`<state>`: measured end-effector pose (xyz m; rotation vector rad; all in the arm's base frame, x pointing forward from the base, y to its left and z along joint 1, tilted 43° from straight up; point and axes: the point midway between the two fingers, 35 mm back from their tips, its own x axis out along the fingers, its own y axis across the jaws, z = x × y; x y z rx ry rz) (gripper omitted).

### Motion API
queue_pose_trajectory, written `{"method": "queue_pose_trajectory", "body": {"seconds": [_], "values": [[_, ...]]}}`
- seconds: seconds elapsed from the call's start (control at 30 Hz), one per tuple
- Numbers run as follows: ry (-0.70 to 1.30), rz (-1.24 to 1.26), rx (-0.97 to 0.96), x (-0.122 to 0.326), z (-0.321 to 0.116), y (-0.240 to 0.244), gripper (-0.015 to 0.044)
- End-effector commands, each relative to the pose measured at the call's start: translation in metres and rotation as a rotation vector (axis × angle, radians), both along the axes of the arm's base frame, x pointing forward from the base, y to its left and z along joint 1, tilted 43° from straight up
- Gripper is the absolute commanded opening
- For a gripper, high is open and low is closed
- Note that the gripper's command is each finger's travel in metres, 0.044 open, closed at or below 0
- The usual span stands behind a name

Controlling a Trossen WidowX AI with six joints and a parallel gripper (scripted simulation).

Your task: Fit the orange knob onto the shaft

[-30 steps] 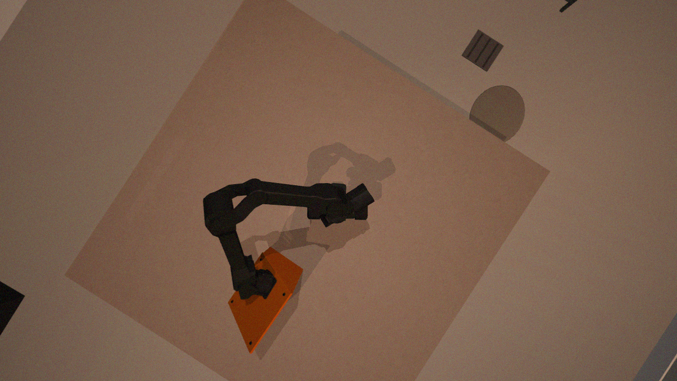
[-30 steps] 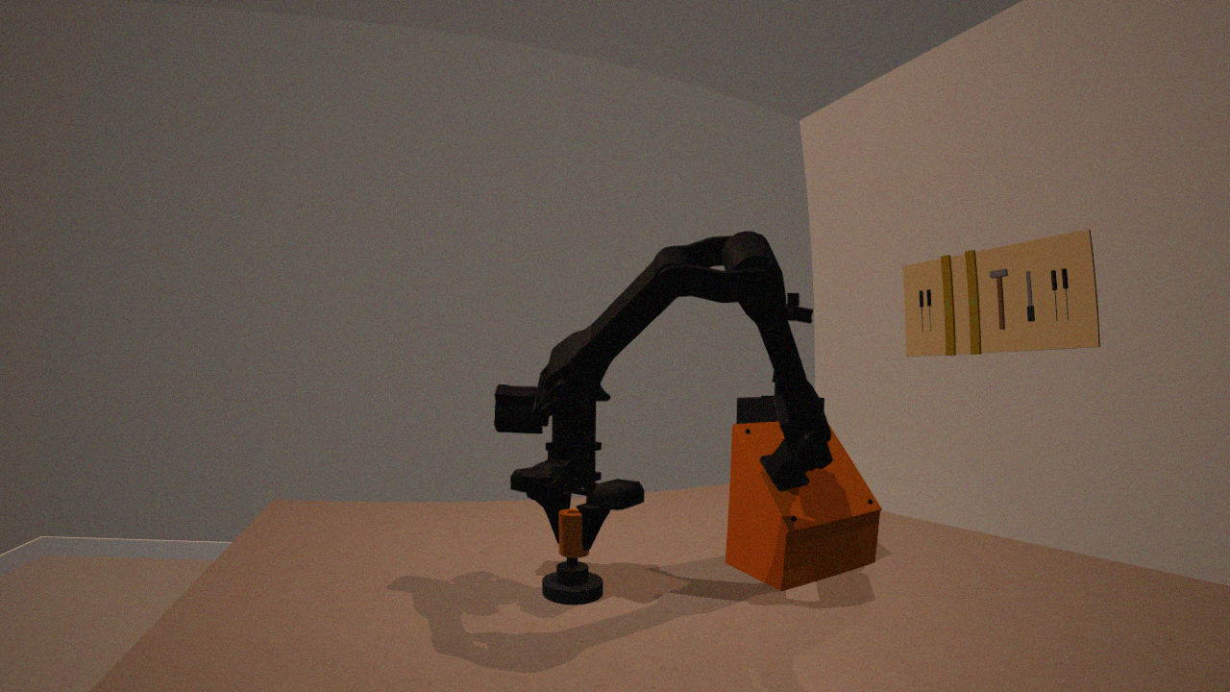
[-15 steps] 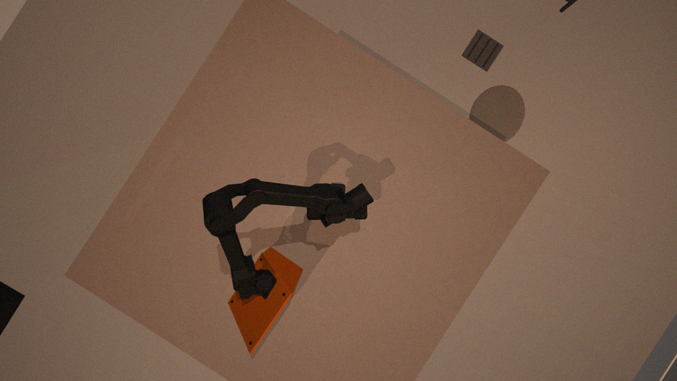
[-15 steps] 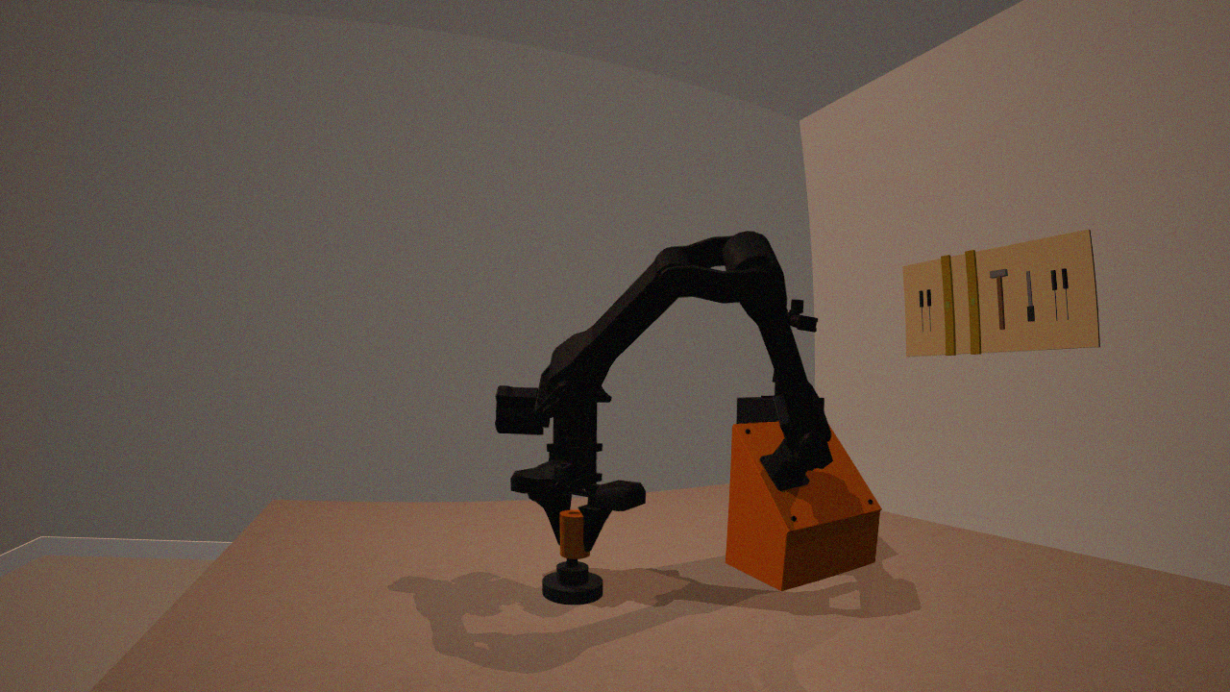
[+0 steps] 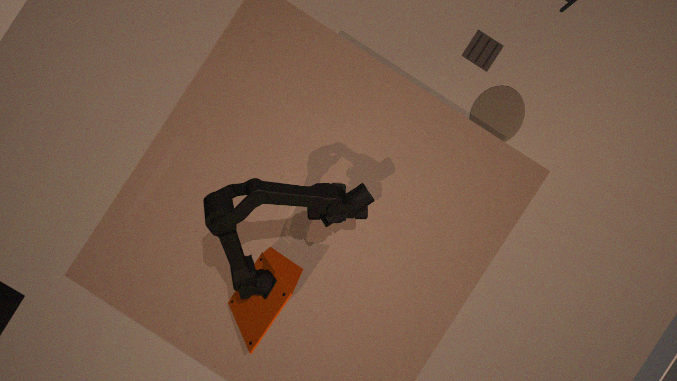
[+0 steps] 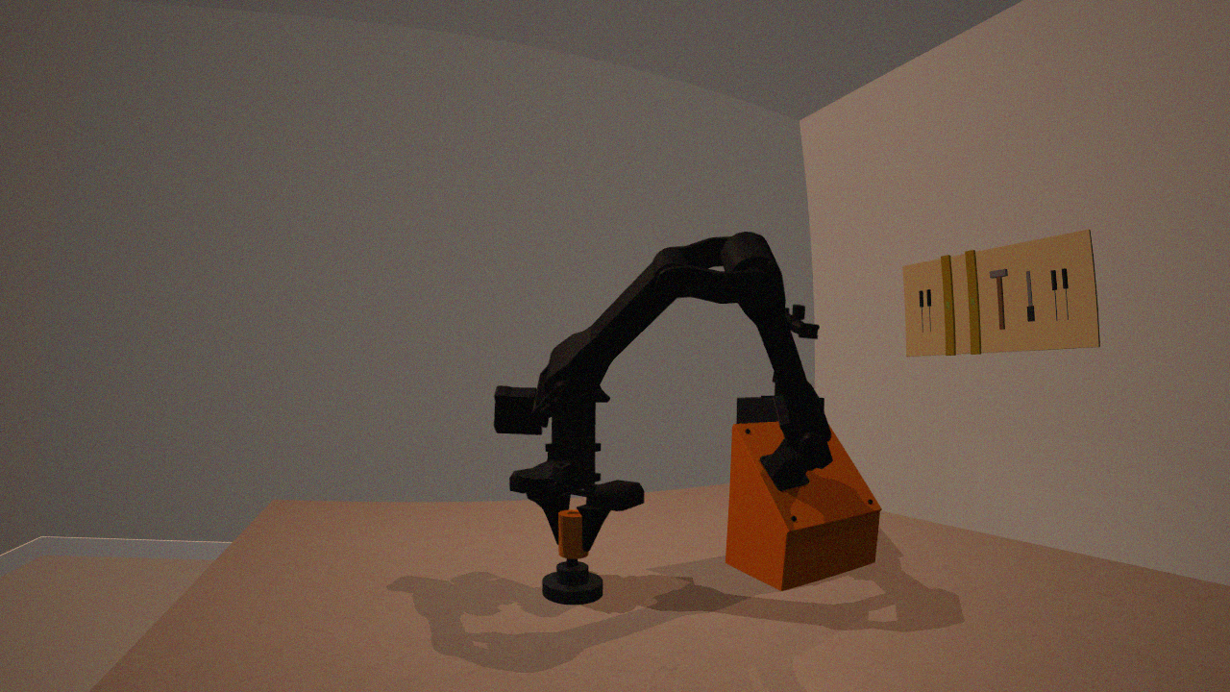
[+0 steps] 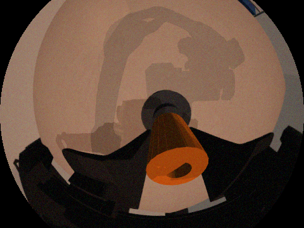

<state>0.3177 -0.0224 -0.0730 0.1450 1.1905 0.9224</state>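
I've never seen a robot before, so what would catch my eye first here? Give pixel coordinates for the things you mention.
Probably the bright orange wedge-shaped base point(image 5: 265, 321) point(image 6: 829, 551) on the tabletop, with a black jointed arm arching from it. At the arm's far end, a black two-fingered gripper point(image 6: 572, 537) point(image 7: 170, 132) grips a small orange cylindrical knob point(image 6: 570, 535) point(image 7: 171, 136) above a dark round pedestal point(image 6: 573, 590) point(image 7: 152, 106).

Pedestal point(image 7: 166, 96) partly hidden behind the orange knob point(image 7: 177, 161) in the wrist view.

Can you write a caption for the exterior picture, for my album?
A black arm's gripper pinches an orange knob just above a round pedestal.
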Motion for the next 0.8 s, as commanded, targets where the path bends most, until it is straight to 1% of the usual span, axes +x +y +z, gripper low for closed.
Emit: {"method": "queue_pose_trajectory", "body": {"seconds": [0.0,0.17,0.37,0.77], "values": [[-0.005,0.003,0.0,0.0027,0.0011,-0.0027,0.0],[-0.022,0.022,-0.002,0.0037,0.0026,-0.004,0.0],[-0.147,0.156,-0.014,0.0052,0.0021,-0.0021,0.0],[-0.147,0.156,-0.014,0.0034,0.0012,-0.0015,0.0]]}}
